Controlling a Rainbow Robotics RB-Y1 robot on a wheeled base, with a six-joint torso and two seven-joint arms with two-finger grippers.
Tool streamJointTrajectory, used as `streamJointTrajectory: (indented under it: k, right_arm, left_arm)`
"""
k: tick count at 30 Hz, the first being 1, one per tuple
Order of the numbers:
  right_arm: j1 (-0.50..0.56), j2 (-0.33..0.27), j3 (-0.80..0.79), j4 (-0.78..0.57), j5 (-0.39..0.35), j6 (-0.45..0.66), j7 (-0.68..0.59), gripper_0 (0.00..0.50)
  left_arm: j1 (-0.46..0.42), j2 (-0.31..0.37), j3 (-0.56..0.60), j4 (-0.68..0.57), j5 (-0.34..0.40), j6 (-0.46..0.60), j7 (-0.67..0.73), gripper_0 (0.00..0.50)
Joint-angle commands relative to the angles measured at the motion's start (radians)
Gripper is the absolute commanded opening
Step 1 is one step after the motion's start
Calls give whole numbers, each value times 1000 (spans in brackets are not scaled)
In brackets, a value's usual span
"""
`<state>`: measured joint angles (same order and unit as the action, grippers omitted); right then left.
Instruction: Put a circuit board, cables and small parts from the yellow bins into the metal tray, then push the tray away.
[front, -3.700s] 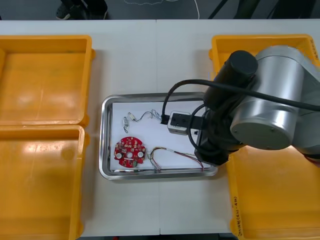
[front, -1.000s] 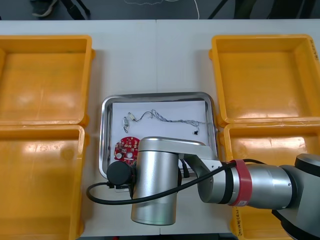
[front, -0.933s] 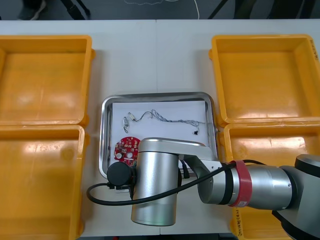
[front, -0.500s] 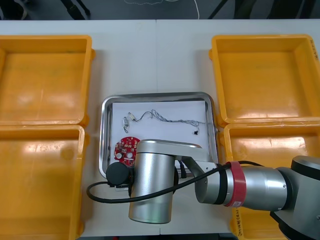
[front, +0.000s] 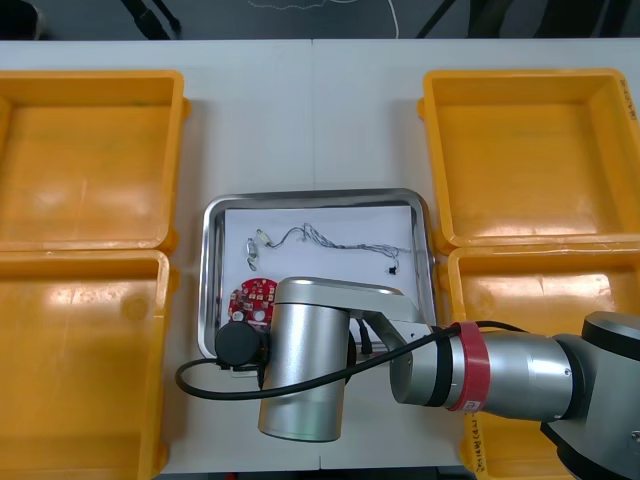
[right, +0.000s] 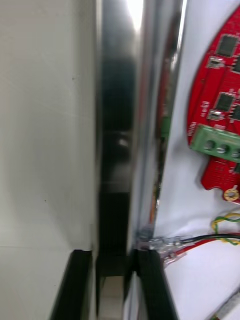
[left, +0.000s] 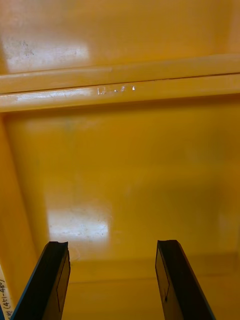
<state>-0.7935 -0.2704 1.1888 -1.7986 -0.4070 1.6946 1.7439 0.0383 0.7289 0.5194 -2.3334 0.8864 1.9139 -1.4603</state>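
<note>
One change in the last half second: the metal tray (front: 318, 196) has slid a shade toward my side, and its far rim and the small metal parts (front: 252, 248) both sit a little nearer than they did, while the yellow bins (front: 90, 160) have not moved
Bigger change over the last few seconds: the right arm (front: 305, 370) has swung off the tray's right side and now lies across its near edge
What that means: loading looks finished to me, and I read the small shift as the grip settling on the rim, so the push away has not gained any ground yet
Tray contents: the circuit board (front: 258, 297) is at the near left corner, a thin cable (front: 340, 241) runs across the far half with the small parts at its left end, and the red and yellow cable (right: 200, 246) lies just inside the near rim, touching the inner finger
Right gripper (right: 114, 255): down at the near rim, one finger outside on the table (right: 45, 125), the other inside on the white lining, clamped on the rim between them
Right arm pose: the forearm comes in low from the robot's right, with the silver wrist housing lying over the tray's near left part
Left gripper (left: 111, 244): parked over one of the yellow bins, fingers spread wide with nothing between them
Tray position: between the bins at mid-table, still on my side
</note>
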Motion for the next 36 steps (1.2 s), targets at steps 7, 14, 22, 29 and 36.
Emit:
streamJointTrajectory:
  k: [7,14,22,29,36]
  right_arm:
    - [8,30,2,-2,22,-10,-29,0]
    - [5,34,-35,-2,22,-9,-18,0]
    - [-23,45,-74,-2,13,-6,9,0]
    - [-35,45,-92,-2,27,-6,32,0]
    - [-44,45,-101,-2,68,-7,52,0]
  left_arm:
    - [29,-11,-10,-15,-10,6,78,500]
    - [29,-11,-10,-15,-10,6,78,500]
    - [29,-11,-10,-15,-10,6,78,500]
    - [29,-11,-10,-15,-10,6,78,500]
    - [29,-11,-10,-15,-10,6,78,500]
